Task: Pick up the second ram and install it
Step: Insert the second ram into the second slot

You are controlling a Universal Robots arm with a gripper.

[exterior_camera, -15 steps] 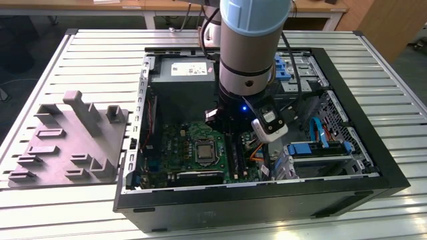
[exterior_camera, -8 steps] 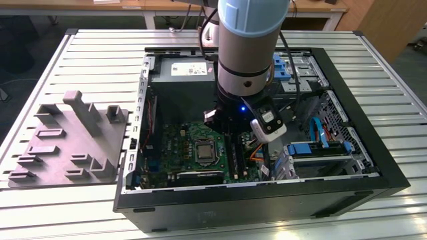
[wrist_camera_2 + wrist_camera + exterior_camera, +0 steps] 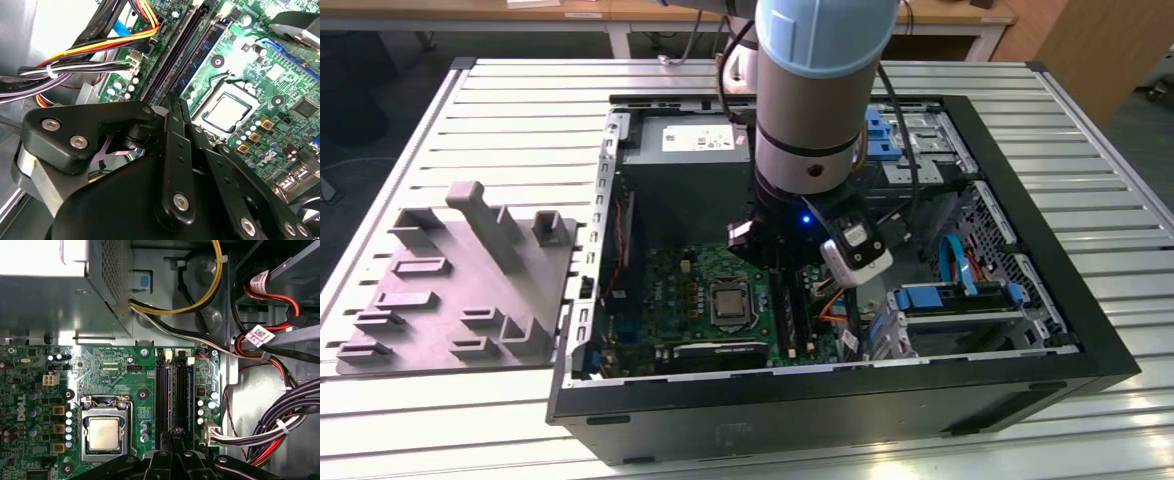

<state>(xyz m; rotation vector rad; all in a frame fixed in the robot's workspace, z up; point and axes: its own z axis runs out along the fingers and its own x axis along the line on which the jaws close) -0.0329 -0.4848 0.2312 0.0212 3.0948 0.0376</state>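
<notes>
Though the arm [image 3: 811, 110] hides the work in the exterior view, it reaches into the case [image 3: 854, 400] beside the socket [image 3: 724, 303]. In the second wrist view the jaws are pinched narrow, tips at the near end of the ram [image 3: 202, 55], slotted beside the socket, its long axis running away from them. In the first wrist view they meet over the slots [image 3: 175, 385].
</notes>
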